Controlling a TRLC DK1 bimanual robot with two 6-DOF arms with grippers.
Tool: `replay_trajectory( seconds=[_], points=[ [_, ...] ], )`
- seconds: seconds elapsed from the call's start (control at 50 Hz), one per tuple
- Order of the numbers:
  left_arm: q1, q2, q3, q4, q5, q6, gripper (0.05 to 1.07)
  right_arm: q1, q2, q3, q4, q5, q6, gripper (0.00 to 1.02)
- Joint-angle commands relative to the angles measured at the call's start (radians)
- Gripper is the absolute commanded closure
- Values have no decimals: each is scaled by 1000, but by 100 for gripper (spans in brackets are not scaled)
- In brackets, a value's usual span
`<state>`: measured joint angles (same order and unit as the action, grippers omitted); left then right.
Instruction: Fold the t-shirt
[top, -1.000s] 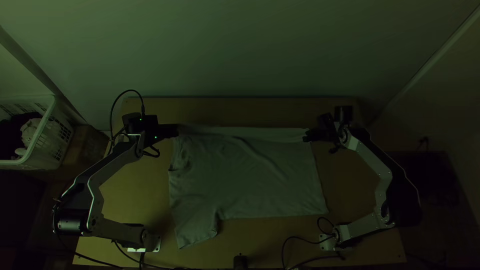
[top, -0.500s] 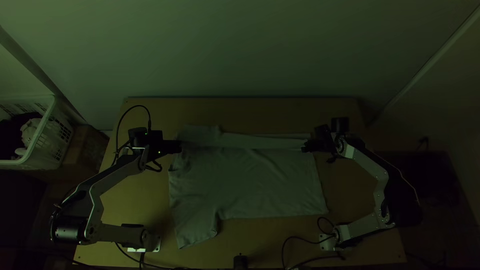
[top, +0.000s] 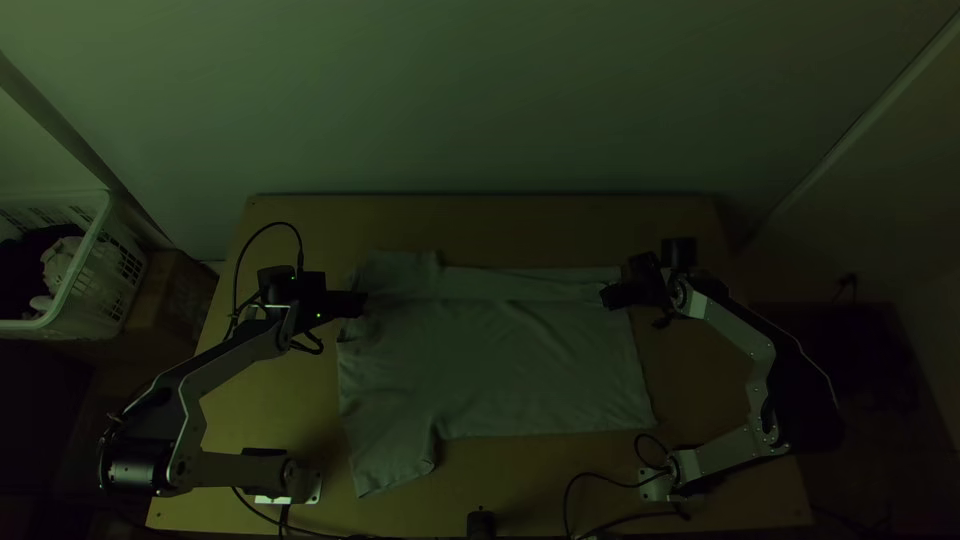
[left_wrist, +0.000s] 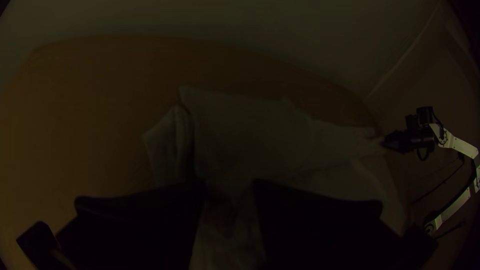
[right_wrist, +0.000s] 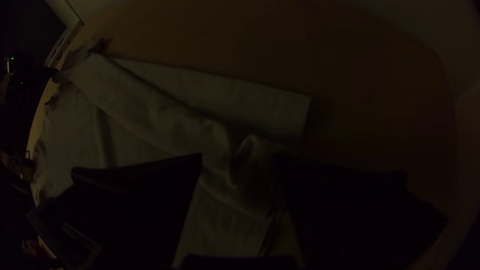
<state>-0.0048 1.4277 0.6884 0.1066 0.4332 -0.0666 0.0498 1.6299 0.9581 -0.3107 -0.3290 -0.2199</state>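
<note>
The pale t-shirt (top: 500, 375) lies mostly spread, a long strip of its far side folded over toward the near edge. One sleeve points to the near edge at lower left. My left gripper (top: 362, 304) is at the fold's left end, my right gripper (top: 606, 295) at its right end. In the left wrist view, the left gripper (left_wrist: 228, 185) stands open, with the shirt (left_wrist: 250, 130) between and beyond its fingers. The right wrist view has the right gripper (right_wrist: 240, 157) open over rumpled cloth of the shirt (right_wrist: 165, 120).
Wooden table (top: 540, 225) shows beyond the shirt and along both sides. A white basket (top: 100, 240) with clothes stands off the table at the left, beside a brown box (top: 165, 295). Cables run along the near edge, near a small black object (top: 481, 524).
Both grippers have moved toward the near edge, the left one further. The shirt's far strip has come down nearer, and a short sleeve part now shows at its far left.
</note>
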Motion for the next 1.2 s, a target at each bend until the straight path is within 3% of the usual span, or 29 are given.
replay_trajectory(
  seconds=[0.0,0.26,0.4,0.56,0.84,1.18],
  points=[
    [-1,-49,-23,4,2,4,10,-8,-5,-32,-5,4,11,3],
    [8,-161,-23,-96,2,13,10,-13,-123,-55,-68,4,14,3],
    [-35,-256,-35,-274,2,102,10,-2,-249,-107,-107,5,11,4],
    [-83,-352,-39,-489,2,212,10,-8,-328,-127,-252,5,-13,7],
    [-84,-431,-21,-670,2,269,10,19,-467,-240,-396,24,-41,6],
    [-164,-513,-26,-901,2,432,10,12,-558,-343,-530,30,-114,7]
  ],
)
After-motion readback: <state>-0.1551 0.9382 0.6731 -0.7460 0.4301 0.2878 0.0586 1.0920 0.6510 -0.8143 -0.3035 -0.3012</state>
